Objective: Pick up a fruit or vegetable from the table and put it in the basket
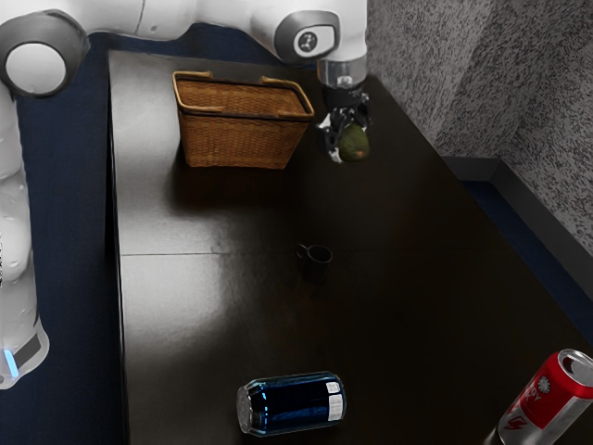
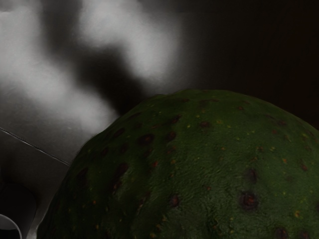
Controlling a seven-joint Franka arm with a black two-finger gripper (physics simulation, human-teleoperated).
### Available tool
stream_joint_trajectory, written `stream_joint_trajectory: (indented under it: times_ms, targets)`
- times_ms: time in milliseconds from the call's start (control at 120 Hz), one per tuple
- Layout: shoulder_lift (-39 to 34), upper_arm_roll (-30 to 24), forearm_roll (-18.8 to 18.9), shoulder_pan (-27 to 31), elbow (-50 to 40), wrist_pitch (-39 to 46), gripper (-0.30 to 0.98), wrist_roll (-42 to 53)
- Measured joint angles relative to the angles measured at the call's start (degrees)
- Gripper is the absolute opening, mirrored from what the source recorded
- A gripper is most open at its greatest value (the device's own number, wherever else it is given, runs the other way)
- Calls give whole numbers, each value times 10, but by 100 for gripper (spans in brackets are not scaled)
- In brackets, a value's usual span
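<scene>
We had the green avocado (image 1: 356, 143) clamped between both jaws of our gripper (image 1: 349, 148), above the table (image 1: 408, 306); our arm (image 1: 259, 26) stretched across the exterior view's twelve o'clock, hand pointing down; from the fruit, the basket (image 1: 243, 139) lay at nine; the dark mug (image 1: 316, 263) between six and seven, the blue can (image 1: 292, 404) farther that way, on its side, its white label patches unreadable to us; the red-and-silver can (image 1: 547, 400) near five, its lettering only partly visible.

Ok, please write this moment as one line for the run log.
black two-finger gripper: shut on dark-green spotted avocado | avocado: outside brown wicker basket | small dark mug: on table | placing: not yet done
</scene>
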Motion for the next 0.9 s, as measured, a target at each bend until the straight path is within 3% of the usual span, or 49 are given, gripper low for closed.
stream_joint_trajectory:
  times_ms: [108,342,633,758,900]
  targets:
    - [-6,10,15,50,10,-22,12,10]
    - [1,19,25,226,35,-44,11,55]
    - [32,37,27,382,58,-52,10,104]
    - [36,37,29,375,64,-54,10,119]
    - [37,40,29,266,67,-54,10,133]
